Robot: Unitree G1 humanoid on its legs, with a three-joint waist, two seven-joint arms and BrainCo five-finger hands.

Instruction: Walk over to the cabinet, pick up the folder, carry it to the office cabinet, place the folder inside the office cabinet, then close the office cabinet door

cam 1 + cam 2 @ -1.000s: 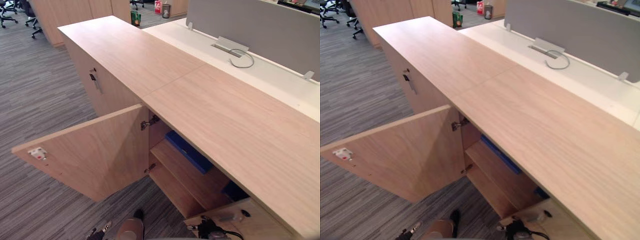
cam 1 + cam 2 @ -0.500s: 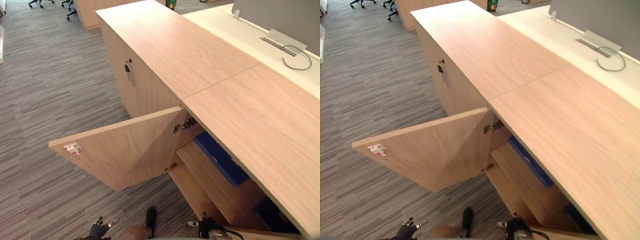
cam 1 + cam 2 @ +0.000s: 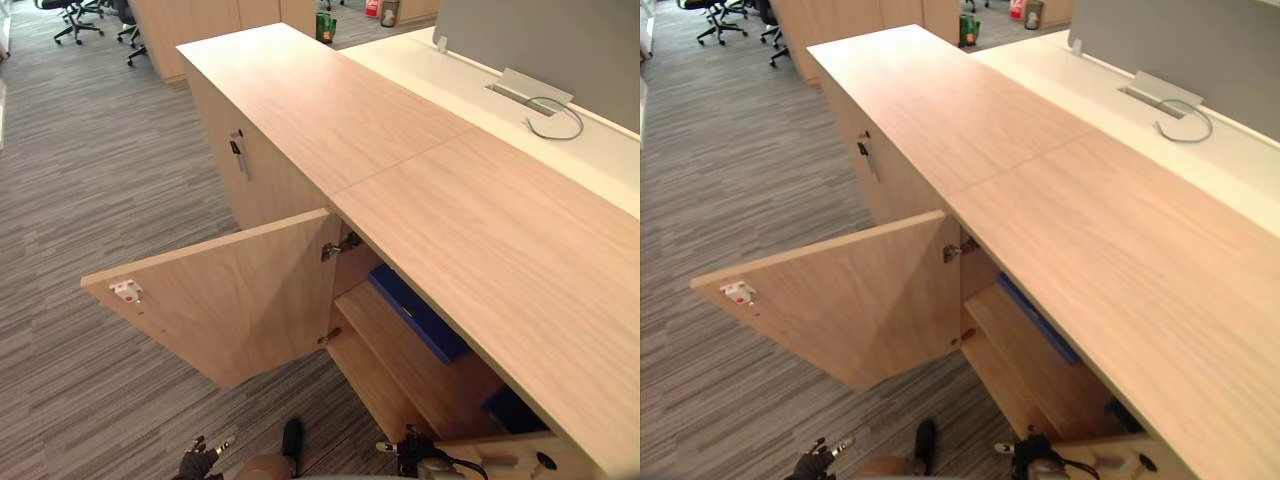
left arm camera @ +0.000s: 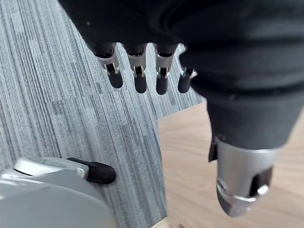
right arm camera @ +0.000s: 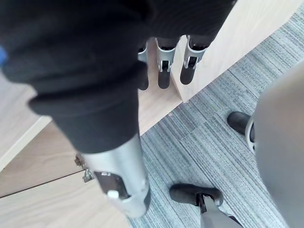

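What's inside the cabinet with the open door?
A blue folder lies on the shelf, with a dark blue thing farther right. The cabinet top covers the rest.

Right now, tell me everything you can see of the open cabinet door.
The cabinet door is a flat light wood-look panel, swung wide open over the grey carpet. Two metal hinges join it to the cabinet; a small white catch with a red spot sits near its free upper corner. Nothing else touches it.

Blue folder (image 3: 418, 318) — pale-wood cabinet (image 3: 400, 170), grey-striped carpet (image 3: 90, 200)
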